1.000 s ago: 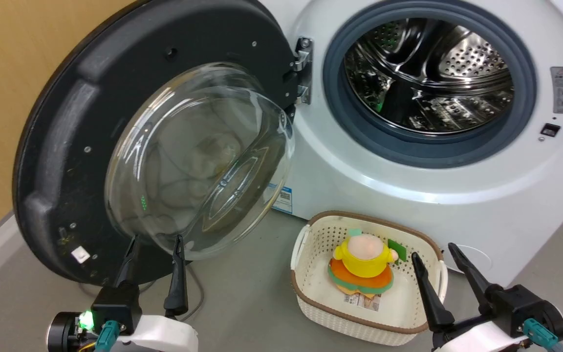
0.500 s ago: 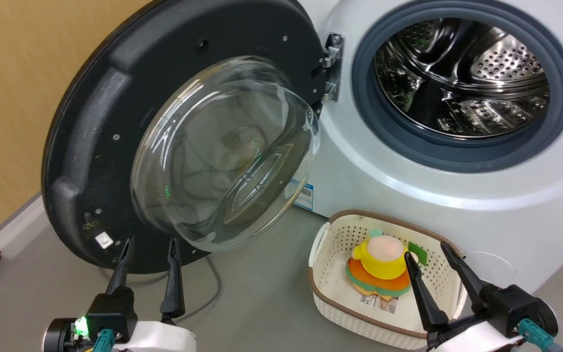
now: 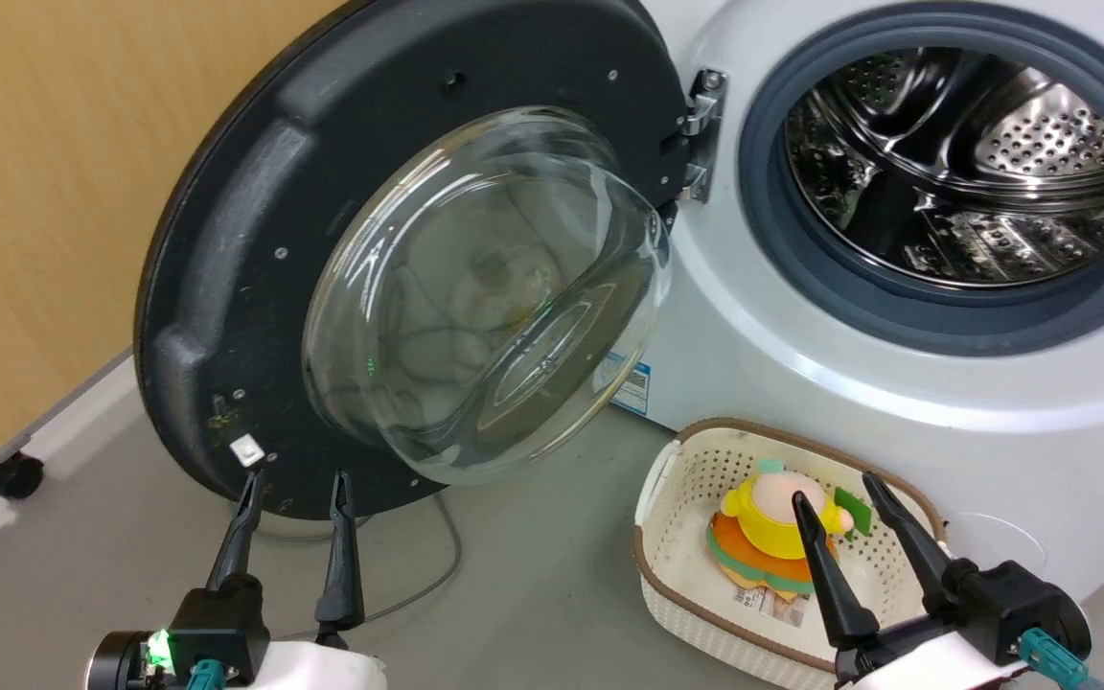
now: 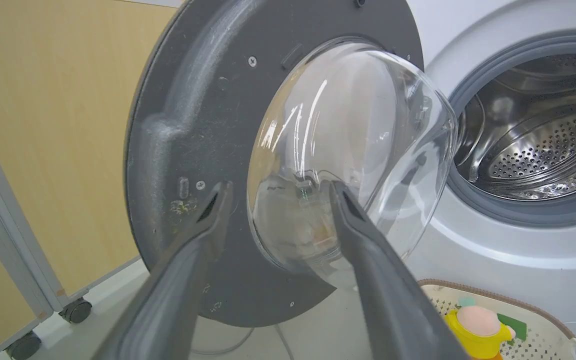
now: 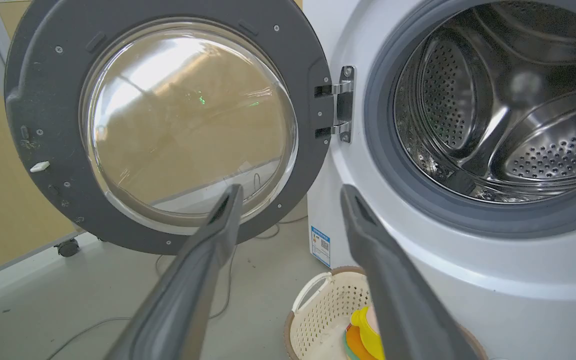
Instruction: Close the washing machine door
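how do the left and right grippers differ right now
The left gripper points at the lower edge of the door; the right gripper sits in front of the basket, away from the door. In the head view the left gripper's fingers stand nearly upright, while the right gripper's fingers lean to the left. Shared: both are open and hold nothing.

A: What is showing, counted?
B: One washing machine (image 3: 897, 412) is standing at two o'clock, one door (image 3: 226, 268) hanging at ten, one basket (image 3: 705, 618) at five holding one toy (image 3: 761, 505), two grippers: left gripper (image 3: 297, 473) at seven, right gripper (image 3: 832, 487) at five.
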Controlling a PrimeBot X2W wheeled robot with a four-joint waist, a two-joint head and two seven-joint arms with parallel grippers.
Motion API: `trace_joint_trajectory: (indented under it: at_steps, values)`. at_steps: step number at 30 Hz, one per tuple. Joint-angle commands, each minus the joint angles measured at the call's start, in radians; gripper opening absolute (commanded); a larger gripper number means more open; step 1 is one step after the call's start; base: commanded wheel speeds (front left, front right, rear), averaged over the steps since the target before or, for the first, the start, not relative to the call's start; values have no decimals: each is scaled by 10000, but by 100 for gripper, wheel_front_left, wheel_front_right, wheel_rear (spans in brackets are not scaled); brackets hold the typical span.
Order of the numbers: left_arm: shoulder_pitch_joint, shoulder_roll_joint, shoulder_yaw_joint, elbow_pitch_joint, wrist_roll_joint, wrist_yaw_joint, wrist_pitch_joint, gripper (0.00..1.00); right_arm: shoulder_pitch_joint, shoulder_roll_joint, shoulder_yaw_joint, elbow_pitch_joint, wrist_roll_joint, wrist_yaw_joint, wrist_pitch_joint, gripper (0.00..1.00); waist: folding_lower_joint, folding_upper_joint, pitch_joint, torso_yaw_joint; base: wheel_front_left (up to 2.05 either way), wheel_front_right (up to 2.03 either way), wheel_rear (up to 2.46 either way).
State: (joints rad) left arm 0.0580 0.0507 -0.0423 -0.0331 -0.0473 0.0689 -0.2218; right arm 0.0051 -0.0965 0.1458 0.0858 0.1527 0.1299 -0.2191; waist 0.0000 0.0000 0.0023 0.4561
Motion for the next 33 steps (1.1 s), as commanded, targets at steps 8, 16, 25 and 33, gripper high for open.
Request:
trace_joint_trajectory:
  at_steps: [8,16,25,33]
  values:
    - [146,28,-16,31,-15,76,-247,100,-39,-72,141,62,179,7,-274,100,0,0,17,397,0,0,0]
    - [197,29,0,42,-79,97,-400,100,-6,-108,246,109,263,8,-427,100,0,0,5,698,0,0,0]
    - [91,19,105,-169,-435,0,-400,0,40,-120,207,79,240,8,-427,100,0,0,71,726,0,0,0]
    - [-1068,674,1032,-378,-1361,-634,-385,0,114,-229,-11,-93,103,8,-426,100,0,0,426,747,0,0,0]
